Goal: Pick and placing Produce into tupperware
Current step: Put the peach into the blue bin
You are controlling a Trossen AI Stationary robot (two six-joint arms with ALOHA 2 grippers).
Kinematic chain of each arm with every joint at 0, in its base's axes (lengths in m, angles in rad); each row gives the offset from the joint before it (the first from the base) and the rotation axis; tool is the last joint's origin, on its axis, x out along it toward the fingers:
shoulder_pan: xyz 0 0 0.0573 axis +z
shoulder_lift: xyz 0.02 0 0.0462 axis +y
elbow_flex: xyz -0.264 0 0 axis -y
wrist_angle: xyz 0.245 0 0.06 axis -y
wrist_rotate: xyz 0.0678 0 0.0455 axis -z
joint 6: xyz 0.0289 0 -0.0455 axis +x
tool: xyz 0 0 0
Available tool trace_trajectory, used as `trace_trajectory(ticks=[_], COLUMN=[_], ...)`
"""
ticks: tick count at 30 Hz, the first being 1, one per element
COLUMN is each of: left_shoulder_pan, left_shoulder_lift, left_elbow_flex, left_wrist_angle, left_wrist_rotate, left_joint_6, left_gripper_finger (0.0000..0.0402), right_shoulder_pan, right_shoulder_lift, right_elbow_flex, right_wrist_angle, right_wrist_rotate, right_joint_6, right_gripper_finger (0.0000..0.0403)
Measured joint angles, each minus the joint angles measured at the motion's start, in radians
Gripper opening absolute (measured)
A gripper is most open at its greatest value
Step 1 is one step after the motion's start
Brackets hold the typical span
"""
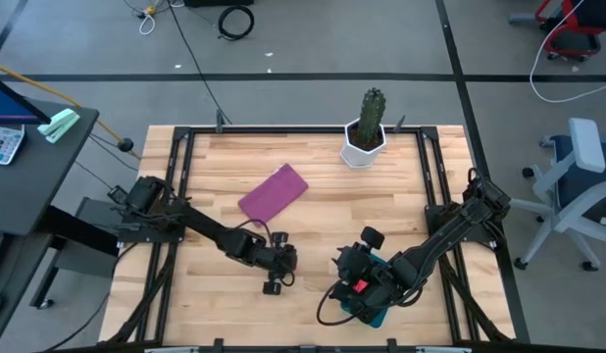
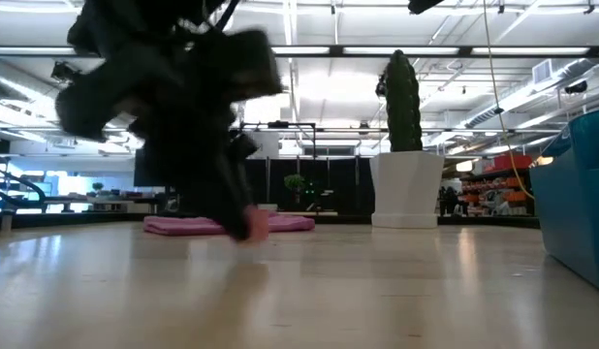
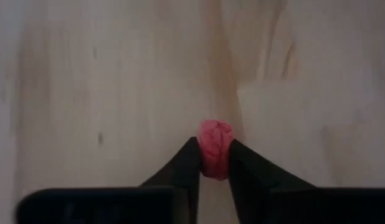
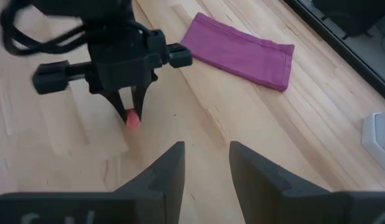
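- High view: left gripper [image 1: 274, 279] is low on the table [image 1: 313, 211]; right gripper [image 1: 354, 289] hovers over the teal container [image 1: 377, 316], just beside, contents hidden.
- Left wrist view: fingers pinch a pink berry [image 3: 215, 148], so the pick seems done; next comes carrying it to the container.
- Right wrist view: right fingers [image 4: 171, 168] parted, empty; purple cloth [image 4: 242, 50] beyond.

Bright and even from above, with soft shadows on the wooden table [image 1: 313, 221]. Long ceiling lights [image 2: 309, 48] glowing white in the low view, shining pale on the tabletop. Blurry dark left arm [image 2: 183, 107] up close there. Soft, hazy wood in the left wrist view.
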Motion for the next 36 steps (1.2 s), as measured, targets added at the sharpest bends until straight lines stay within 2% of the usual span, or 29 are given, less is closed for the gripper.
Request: trace_trajectory(ticks=[3, 10, 13, 18, 22, 25, 30, 33, 36], left_shoulder_pan=[0.007, 0.031, 0.036, 0.046, 0.055, 0.055, 0.053, 0.052, 0.052], left_shoulder_lift=[0.000, -0.001, -0.002, 0.038, 0.170, 0.296, 0.481, 0.554, 0.587], left_elbow_flex=[0.050, 0.197, 0.269, 0.392, 0.552, 0.703, 0.939, 1.027, 1.067], left_wrist_angle=[0.016, 0.129, 0.130, 0.136, 0.139, 0.123, 0.006, -0.090, -0.169], left_wrist_rotate=[-0.005, -0.015, -0.015, 0.033, 0.101, 0.106, 0.108, 0.109, 0.109], left_joint_6=[0.001, 0.154, 0.239, 0.322, 0.346, 0.349, 0.332, 0.290, 0.308], left_gripper_finger=[0.0043, 0.0045, 0.0054, 0.0040, 0.0040, 0.0047, 0.0049, 0.0047, 0.0063], right_shoulder_pan=[0.000, 0.000, 0.009, 0.028, 0.028, 0.024, 0.024, 0.025, 0.025], right_shoulder_lift=[-0.016, -0.164, -0.246, -0.377, -0.462, -0.504, -0.509, -0.498, -0.488], right_elbow_flex=[0.000, 0.011, 0.011, 0.011, 0.010, -0.008, -0.026, -0.043, -0.078], right_wrist_angle=[-0.014, -0.102, -0.124, -0.248, -0.315, -0.317, -0.312, -0.315, -0.313], right_wrist_rotate=[-0.002, 0.008, 0.004, -0.002, 0.005, 0.029, 0.036, 0.028, 0.023], right_joint_6=[-0.030, -0.041, -0.048, -0.041, 0.006, 0.032, 0.038, 0.037, 0.037], right_gripper_finger=[0.0133, 0.0133, 0.0133, 0.0133, 0.0133, 0.0133, 0.0133, 0.0133, 0.0133])
